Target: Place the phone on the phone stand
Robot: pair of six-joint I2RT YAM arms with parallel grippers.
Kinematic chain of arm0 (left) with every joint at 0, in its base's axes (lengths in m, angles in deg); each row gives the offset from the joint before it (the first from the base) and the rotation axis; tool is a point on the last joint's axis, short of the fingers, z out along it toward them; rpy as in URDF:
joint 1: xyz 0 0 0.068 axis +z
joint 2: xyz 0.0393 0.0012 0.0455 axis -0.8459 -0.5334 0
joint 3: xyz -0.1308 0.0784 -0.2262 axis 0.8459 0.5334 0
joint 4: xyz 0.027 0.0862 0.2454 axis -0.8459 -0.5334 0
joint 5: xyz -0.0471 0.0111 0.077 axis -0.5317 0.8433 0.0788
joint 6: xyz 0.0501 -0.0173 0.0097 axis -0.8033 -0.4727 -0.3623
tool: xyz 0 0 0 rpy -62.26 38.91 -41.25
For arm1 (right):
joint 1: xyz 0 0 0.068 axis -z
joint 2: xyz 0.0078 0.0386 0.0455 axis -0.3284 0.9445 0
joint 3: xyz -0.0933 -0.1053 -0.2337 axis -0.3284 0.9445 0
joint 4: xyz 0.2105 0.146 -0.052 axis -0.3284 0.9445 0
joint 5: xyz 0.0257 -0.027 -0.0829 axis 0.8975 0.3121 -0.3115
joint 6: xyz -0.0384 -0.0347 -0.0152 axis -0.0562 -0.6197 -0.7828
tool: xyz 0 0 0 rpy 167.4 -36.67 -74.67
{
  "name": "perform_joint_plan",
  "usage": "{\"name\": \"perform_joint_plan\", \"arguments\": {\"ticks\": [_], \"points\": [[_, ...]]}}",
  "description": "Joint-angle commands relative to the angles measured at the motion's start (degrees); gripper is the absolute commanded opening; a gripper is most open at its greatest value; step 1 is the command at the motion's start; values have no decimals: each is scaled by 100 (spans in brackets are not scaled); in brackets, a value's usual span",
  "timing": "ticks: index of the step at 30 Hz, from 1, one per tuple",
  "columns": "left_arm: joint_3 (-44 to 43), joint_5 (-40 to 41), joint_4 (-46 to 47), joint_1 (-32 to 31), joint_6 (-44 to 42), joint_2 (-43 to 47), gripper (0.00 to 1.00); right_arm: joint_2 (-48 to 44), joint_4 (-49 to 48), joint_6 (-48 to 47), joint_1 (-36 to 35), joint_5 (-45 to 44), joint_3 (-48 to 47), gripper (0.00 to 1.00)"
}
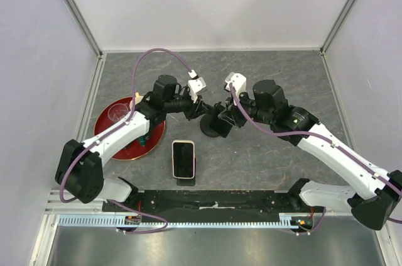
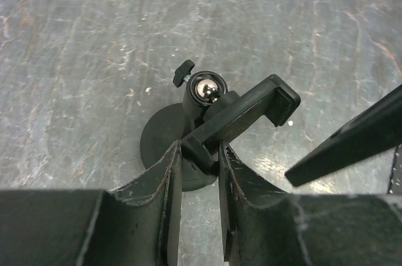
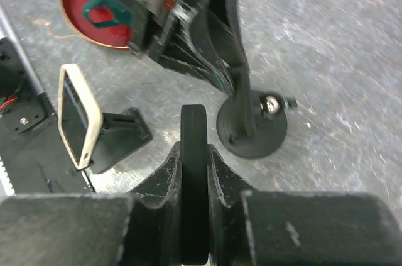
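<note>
A black phone stand with a round base (image 1: pixel 210 129), a ball joint (image 2: pixel 205 90) and a clamp arm (image 2: pixel 242 115) stands mid-table. My left gripper (image 2: pixel 200 160) is shut on the lower end of the clamp arm; it also shows in the top view (image 1: pixel 204 110). My right gripper (image 3: pixel 193 149) is shut on a thin black phone (image 3: pixel 193 134), held edge-on just right of the stand (image 3: pixel 254 134). This phone shows as a dark slab in the left wrist view (image 2: pixel 352 143). In the top view the right gripper (image 1: pixel 225 118) is beside the stand.
A cream-cased phone (image 1: pixel 183 159) leans on a small black easel stand (image 3: pixel 122 134) near the front edge. A red plate (image 1: pixel 107 134) at the left holds a clear cup (image 1: pixel 118 112) and a green item (image 1: pixel 143 143). A black rail (image 1: pixel 213 200) runs along the near edge.
</note>
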Motion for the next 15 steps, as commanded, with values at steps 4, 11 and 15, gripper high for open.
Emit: {"name": "perform_joint_plan", "arguments": {"ticks": [4, 11, 15], "points": [[-59, -1221, 235, -16, -601, 242, 2, 178, -119, -754, -322, 651, -830, 0], [-86, -1564, 60, -16, -803, -39, 2, 765, 310, -1852, -287, 1510, -1357, 0], [-95, -1793, 86, -16, -865, -145, 2, 1188, 294, -2003, 46, 2344, -1533, 0]]}}
